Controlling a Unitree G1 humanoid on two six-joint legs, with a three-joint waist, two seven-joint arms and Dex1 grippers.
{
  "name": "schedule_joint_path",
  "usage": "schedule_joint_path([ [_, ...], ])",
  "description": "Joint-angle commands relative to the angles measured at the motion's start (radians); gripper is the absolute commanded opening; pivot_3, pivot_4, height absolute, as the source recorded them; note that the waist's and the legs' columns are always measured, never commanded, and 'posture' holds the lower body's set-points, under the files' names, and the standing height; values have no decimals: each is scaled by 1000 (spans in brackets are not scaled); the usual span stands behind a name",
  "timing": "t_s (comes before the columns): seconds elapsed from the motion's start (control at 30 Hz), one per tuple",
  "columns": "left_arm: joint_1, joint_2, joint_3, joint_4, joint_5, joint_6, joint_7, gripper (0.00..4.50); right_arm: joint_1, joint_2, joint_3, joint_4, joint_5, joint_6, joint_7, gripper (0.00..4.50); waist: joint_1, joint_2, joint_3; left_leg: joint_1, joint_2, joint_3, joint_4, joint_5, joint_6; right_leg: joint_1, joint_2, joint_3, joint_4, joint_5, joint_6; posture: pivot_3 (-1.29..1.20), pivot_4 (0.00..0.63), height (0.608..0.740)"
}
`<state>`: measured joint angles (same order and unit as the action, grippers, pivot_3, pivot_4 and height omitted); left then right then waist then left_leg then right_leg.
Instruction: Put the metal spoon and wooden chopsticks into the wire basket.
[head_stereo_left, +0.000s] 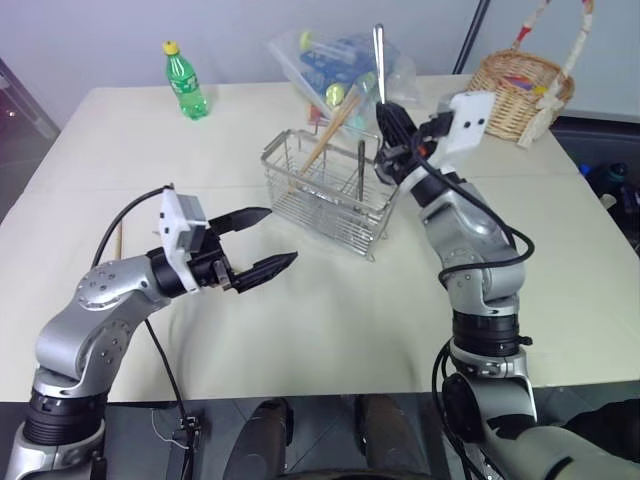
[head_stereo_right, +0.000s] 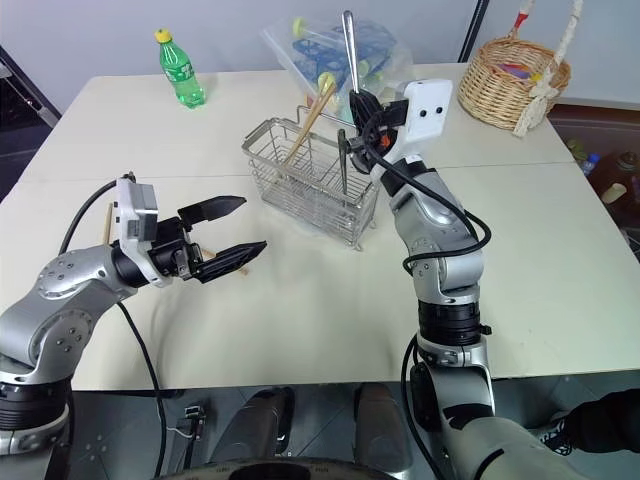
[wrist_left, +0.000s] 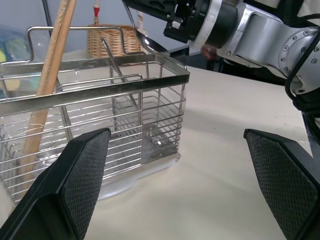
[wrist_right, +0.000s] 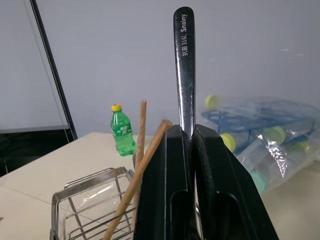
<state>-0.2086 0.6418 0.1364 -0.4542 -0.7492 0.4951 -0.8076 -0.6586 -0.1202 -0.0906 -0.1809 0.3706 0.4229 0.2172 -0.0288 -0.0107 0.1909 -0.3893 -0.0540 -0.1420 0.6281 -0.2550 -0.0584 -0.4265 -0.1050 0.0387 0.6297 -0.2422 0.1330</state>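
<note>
The metal spoon (wrist_right: 184, 60) is pinched between the pressed-together fingers of the right gripper (head_stereo_left: 388, 112), handle upward, above the far right corner of the wire basket (head_stereo_left: 330, 195); its bowl end is seen just over the basket's top rim in the left wrist view. The wooden chopsticks (head_stereo_left: 328, 135) are leaned inside the basket's left compartment, tips projecting past the far rim — a thin metal utensil stands in the right part; the left gripper (head_stereo_left: 258, 242) is held level with fingers spread wide, apart from the basket's near left end, bare table (head_stereo_left: 330, 320) lying all around the front edge.
</note>
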Motion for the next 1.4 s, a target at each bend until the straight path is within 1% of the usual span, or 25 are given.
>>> schedule_joint_path([
  [0.03, 6, 5, 37, -40, -11, -5, 13, 4500, -13, 22, 11, -36, 15, -22, 3, 54, -6, 0, 0, 0, 0, 0, 0, 0, 0, 0, 0, 0, 0, 0, 0, 0, 150, 740],
  [0.33, 14, 6, 38, -40, -10, -9, 21, 4500, 18, 74, 38, -45, 17, -15, -9, 54, -16, 0, 0, 0, 1, 0, 0, 0, 0, -1, 1, 1, 1, 0, -1, 0, 150, 740],
  [0.63, 18, 9, 44, -40, -16, -7, 20, 4500, 24, 87, 33, -34, 26, -14, -13, 54, -16, 0, 0, 0, 1, 0, 0, 0, 0, -1, 2, 2, 1, 0, -1, 0, 150, 740],
  [0.73, 15, 0, 66, -41, -53, 8, 35, 4500, 26, 88, 31, -36, 28, -12, -11, 54, -15, 0, 0, 0, 1, 0, 0, 0, 0, -1, 2, 2, 1, 0, -1, 0, 150, 740],
  [0.83, 15, 6, 72, -43, -58, 11, 35, 4500, 25, 87, 31, -35, 28, -11, -11, 54, -15, 0, 0, 0, 1, 0, 0, 0, 0, -1, 2, 2, 1, 0, -1, 0, 150, 740],
  [0.87, 15, 7, 73, -45, -59, 12, 36, 4500, 25, 87, 30, -35, 28, -11, -11, 773, -15, 0, 0, 0, 1, 0, 0, 0, 0, -1, 2, 2, 1, 0, -1, 0, 150, 740],
  [0.9, 17, 7, 74, -46, -59, 13, 37, 4500, 25, 87, 30, -34, 27, -10, -12, 1064, -16, 0, 0, 0, 1, 0, 0, 0, 0, -1, 2, 2, 1, 0, -1, 0, 150, 740],
  [1.0, 16, 6, 74, -46, -60, 16, 40, 4500, 22, 87, 28, -29, 29, -10, -13, 2537, -16, 0, 0, 0, 1, 0, 0, 0, 0, -1, 2, 2, 1, 0, -1, 0, 150, 740],
  [1.1, 20, 4, 72, -52, -60, 17, 46, 4500, 20, 86, 27, -25, 31, -12, -12, 4149, -16, 0, 0, 0, 1, 0, 0, 0, 0, -1, 2, 2, 1, 1, -1, 0, 150, 740],
  [1.13, 20, 3, 72, -54, -60, 17, 48, 4500, 19, 86, 27, -24, 31, -12, -12, 4441, -16, 0, 0, 0, 1, 0, 0, 0, 0, -1, 2, 2, 1, 1, -1, 0, 150, 740],
  [1.27, 25, 3, 76, -57, -62, 18, 54, 4500, 10, 77, 34, -25, 17, -15, -13, 4441, -16, 0, 0, 0, 1, 1, 0, 0, 0, -1, 2, 2, 1, 1, -1, 0, 150, 740],
  [1.4, 35, 6, 85, -54, -46, 9, 63, 4500, -15, 34, 34, -57, 7, -4, 2, 4441, -16, 0, 0, 0, 1, 1, 0, 0, 0, -1, 2, 2, 1, 1, -1, 0, 150, 740],
])
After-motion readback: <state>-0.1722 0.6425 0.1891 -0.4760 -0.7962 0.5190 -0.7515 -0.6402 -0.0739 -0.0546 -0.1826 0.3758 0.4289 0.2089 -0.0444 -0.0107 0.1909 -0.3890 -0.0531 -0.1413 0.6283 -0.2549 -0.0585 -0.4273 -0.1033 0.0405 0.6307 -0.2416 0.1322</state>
